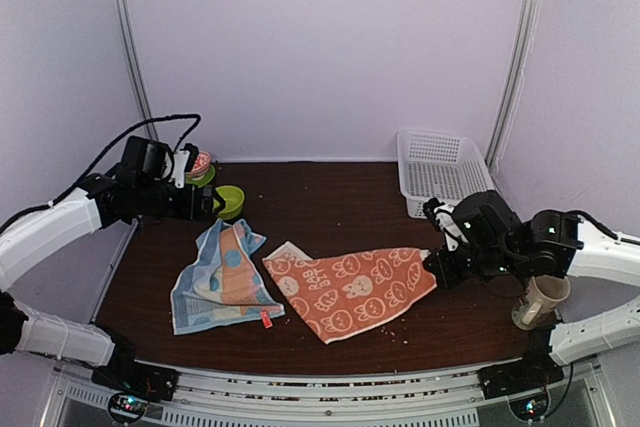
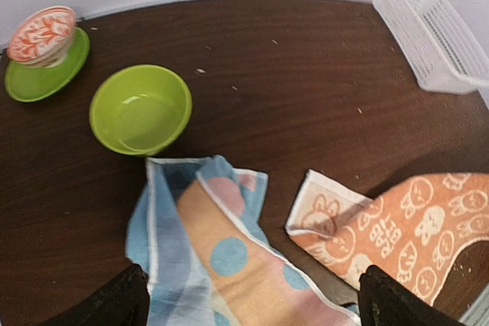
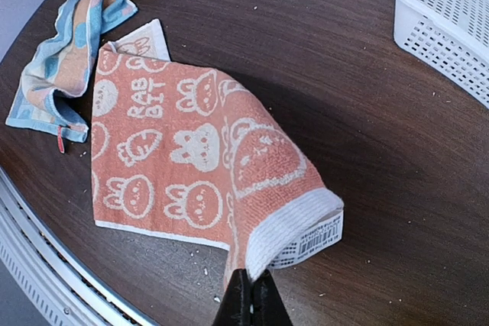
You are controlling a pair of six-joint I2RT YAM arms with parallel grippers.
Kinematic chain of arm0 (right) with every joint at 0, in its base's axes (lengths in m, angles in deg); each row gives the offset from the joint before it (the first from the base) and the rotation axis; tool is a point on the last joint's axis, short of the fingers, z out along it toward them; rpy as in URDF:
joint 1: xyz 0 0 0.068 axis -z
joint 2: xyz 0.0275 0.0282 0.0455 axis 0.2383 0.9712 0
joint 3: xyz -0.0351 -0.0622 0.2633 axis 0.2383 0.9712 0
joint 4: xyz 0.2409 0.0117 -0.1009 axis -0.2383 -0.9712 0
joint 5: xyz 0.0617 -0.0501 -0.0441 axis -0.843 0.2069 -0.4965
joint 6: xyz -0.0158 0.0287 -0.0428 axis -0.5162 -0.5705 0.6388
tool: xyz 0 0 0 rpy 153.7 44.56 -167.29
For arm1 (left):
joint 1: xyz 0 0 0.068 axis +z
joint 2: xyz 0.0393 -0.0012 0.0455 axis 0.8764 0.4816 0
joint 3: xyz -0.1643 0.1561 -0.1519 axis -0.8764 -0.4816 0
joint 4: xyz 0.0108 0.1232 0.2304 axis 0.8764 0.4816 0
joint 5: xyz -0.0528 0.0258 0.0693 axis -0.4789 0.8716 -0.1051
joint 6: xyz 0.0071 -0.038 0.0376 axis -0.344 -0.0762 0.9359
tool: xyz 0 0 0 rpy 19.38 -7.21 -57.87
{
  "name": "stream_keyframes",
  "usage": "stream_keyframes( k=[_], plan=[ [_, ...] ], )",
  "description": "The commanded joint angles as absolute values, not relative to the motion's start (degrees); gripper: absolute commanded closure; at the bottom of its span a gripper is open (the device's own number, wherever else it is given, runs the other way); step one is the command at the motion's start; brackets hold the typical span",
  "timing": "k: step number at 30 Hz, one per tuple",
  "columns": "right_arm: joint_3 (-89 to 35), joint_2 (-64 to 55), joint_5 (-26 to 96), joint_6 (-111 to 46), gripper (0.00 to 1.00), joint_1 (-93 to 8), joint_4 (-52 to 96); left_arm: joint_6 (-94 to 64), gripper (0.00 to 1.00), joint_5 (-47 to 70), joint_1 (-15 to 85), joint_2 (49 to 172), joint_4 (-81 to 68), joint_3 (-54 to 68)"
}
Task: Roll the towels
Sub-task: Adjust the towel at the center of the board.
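Left towel (image 1: 220,282) & right towel (image 1: 345,292) lie just beside each other nr front edge of surface (image 1: 330,197), w/ bowl (image 2: 140,109) behind left towel, cup (image 2: 43,34) on saucer (image 2: 34,82) in back-left corner, basket (image 1: 440,172) in back-right corner, mug (image 1: 540,299) by right edge.

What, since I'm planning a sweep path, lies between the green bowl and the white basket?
Only bare table with a few pale crumbs lies between the green bowl and the white basket, clearest in the left wrist view.
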State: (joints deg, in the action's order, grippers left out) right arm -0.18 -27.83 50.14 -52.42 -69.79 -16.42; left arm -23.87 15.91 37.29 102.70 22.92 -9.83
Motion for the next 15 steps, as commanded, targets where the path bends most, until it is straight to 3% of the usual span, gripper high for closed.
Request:
stream_keyframes(
  k=[1,6,15],
  plan=[
    [0.2,-30.5,53.1,-55.5,1.00,-70.1,-15.3,-23.1,0.04,13.2,29.1,107.9,24.4,-5.1],
    [-2.8,-38.4,59.3,-57.6,1.00,-70.1,-9.0,-27.1,0.04,16.9,17.5,106.3,17.0,-9.1],
    [-23.1,-39.5,52.0,-52.2,1.00,-70.2,1.1,-27.2,0.04,25.3,8.4,96.5,-2.9,-20.1]
  ],
)
